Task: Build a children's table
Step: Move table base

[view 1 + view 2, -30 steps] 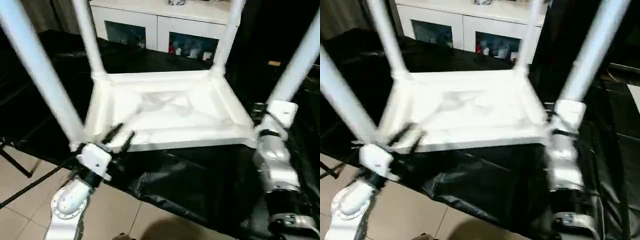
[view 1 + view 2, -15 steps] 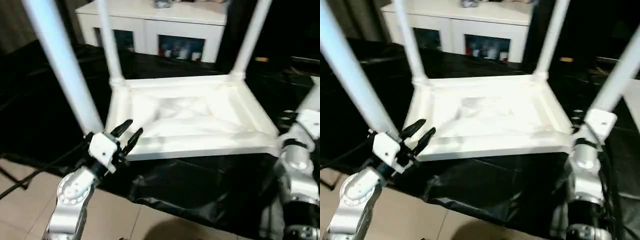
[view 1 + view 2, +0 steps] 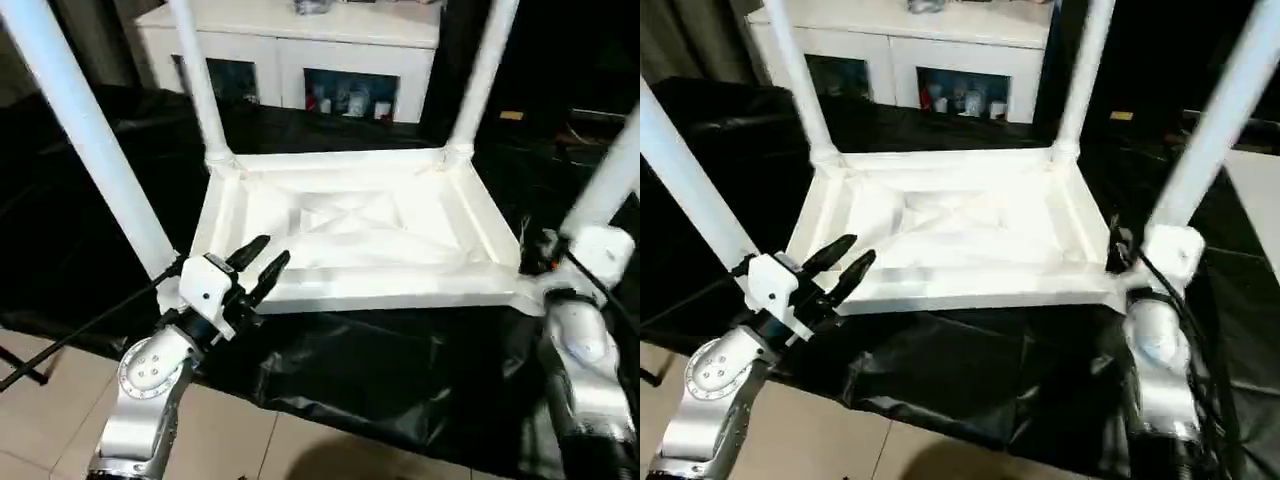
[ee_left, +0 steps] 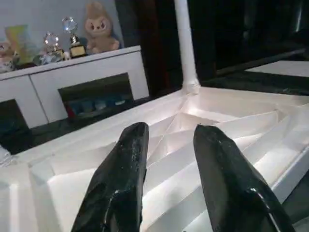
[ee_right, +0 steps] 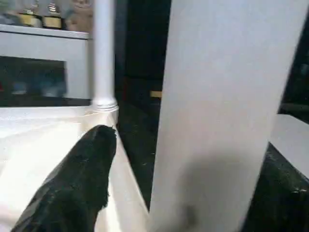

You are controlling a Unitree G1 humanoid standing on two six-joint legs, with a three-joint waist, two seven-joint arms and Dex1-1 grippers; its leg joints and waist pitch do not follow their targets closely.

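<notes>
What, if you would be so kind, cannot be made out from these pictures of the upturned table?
- Tops of the four legs: cut off by the picture edges in both eye views.
- Right claw: the right wrist view has both fingers; the near leg covers part of one.
- Items behind the cabinet glass: too small.

Head stereo pair looking down, wrist cameras close along hands, all sharing upturned table (image 3: 350,225)

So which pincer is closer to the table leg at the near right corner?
Right. The right pincer sits against that near right leg; the left pincer is across the table, by the near left leg.
</notes>
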